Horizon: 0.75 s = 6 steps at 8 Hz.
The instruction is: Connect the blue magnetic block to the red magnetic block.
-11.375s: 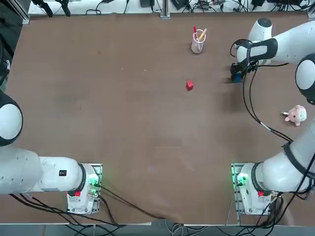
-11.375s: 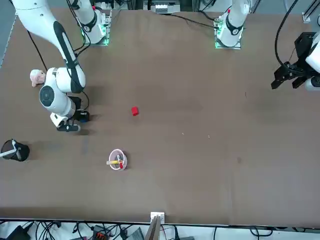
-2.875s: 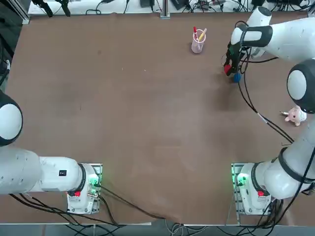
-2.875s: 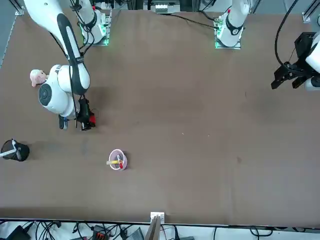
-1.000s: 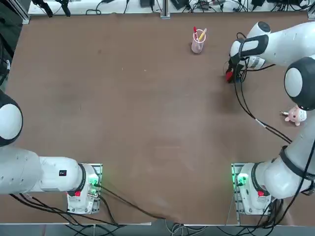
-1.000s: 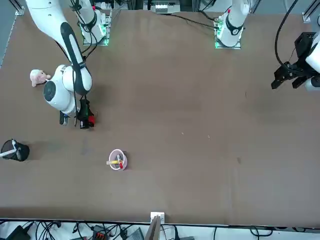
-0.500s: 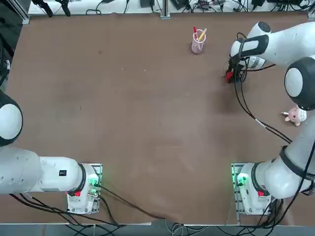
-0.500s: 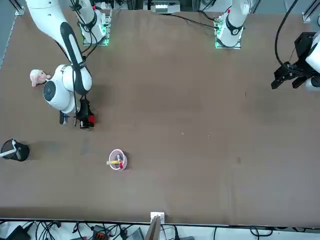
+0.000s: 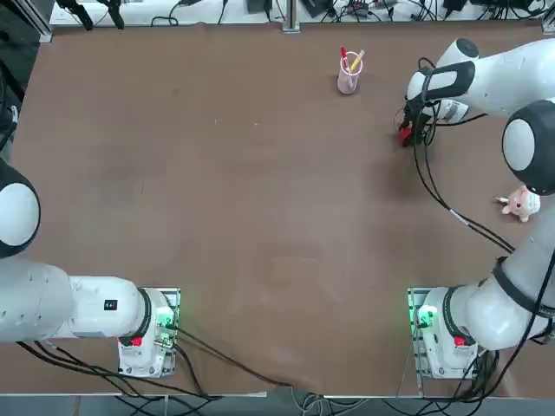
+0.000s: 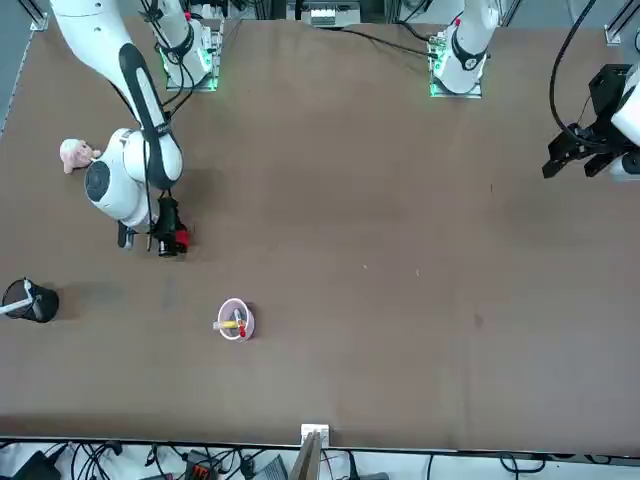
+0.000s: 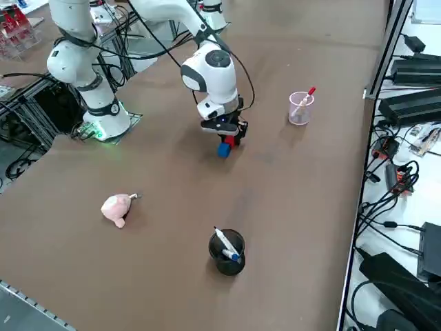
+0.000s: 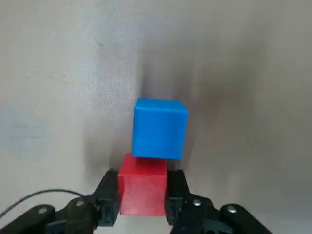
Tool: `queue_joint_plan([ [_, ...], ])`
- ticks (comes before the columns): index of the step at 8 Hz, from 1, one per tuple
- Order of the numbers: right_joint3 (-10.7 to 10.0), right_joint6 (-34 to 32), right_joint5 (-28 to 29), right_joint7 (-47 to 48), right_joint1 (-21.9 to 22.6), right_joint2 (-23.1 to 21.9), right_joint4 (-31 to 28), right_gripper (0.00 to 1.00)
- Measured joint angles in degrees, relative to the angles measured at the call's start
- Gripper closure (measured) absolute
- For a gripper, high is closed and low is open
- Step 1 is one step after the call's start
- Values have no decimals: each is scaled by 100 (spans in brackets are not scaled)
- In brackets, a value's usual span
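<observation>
**Red block in the grip, blue block against it**

I have the right gripper [image 12: 144, 176] at about two o'clock from the table's middle in the top view. Its fingers are closed on the red magnetic block [image 12: 143, 192], one on each side – no gap shows between them and its faces. In the wrist view, the blue magnetic block [image 12: 158, 130] touches the red one, slightly offset and beyond the fingertips. I can't tell whether either block touches the table [image 9: 251, 225].

Around the top view's clock, the pale pen cup [image 9: 348, 83] stands at one, holding a red pen and a yellow one, and the pink plush toy [image 9: 523, 203] lies at three. From my right side view, a black cup [image 11: 229, 263] with white markers is at six o'clock from the gripper – well apart from it.
</observation>
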Motion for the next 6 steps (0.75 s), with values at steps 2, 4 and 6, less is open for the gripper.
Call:
queue_joint_plan([
  [2, -21, -65, 0, 0, -5, -9, 0, 52],
  [4, -38, -108, 0, 0, -15, -14, -1, 52],
  [6, -74, -127, 0, 0, -16, -15, -2, 52],
])
